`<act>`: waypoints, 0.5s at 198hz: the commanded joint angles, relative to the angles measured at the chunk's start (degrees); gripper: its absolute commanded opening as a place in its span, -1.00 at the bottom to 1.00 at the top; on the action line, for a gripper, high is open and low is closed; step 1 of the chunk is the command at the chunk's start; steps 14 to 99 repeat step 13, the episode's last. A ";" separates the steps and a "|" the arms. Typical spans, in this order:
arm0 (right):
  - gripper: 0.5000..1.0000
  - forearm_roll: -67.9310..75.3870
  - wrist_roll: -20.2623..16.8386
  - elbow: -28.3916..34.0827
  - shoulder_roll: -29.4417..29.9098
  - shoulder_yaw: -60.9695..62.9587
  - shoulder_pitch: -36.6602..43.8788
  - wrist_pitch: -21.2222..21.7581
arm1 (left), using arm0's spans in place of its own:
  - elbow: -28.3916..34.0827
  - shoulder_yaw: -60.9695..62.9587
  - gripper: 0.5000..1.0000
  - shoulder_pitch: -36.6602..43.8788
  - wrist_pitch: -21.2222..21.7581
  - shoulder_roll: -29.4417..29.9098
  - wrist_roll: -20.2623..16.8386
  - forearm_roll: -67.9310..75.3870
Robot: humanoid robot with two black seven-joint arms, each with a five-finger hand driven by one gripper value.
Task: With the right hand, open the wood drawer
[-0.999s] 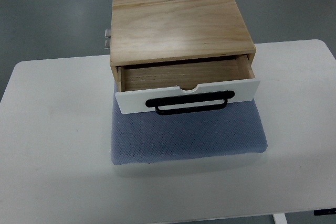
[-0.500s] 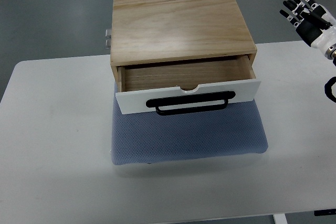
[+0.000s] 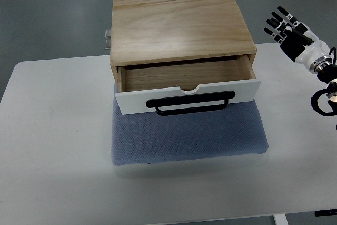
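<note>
A: Drawer (image 3: 187, 85) sits part-open in the wooden box (image 3: 181, 25) on the blue mat (image 3: 189, 138).

B: Right hand (image 3: 288, 30) well apart, fingers spread, empty. Rigid, probably light; hook the black handle (image 3: 192, 103).

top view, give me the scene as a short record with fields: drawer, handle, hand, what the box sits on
drawer: white-fronted drawer of the wood box, partly pulled out, inside looks empty
handle: black bar handle on the drawer front, nothing touching it
right hand: right hand at the right edge, fingers spread, holding nothing, apart from the box
left hand: not in view
support: blue pad under the box, on the white table
</note>
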 commanded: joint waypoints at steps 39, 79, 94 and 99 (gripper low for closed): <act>0.78 0.02 -0.03 0.00 0.19 -0.75 -0.27 -0.01 | 0.00 0.00 1.00 0.00 0.00 0.00 0.00 0.00; 0.78 0.02 -0.03 0.00 0.19 -0.75 -0.27 -0.01 | 0.00 0.00 1.00 0.00 0.00 0.00 0.00 0.00; 0.78 0.02 -0.03 0.00 0.19 -0.75 -0.27 -0.01 | 0.00 0.00 1.00 0.00 0.00 0.00 0.00 0.00; 0.78 0.02 -0.03 0.00 0.19 -0.75 -0.27 -0.01 | 0.00 0.00 1.00 0.00 0.00 0.00 0.00 0.00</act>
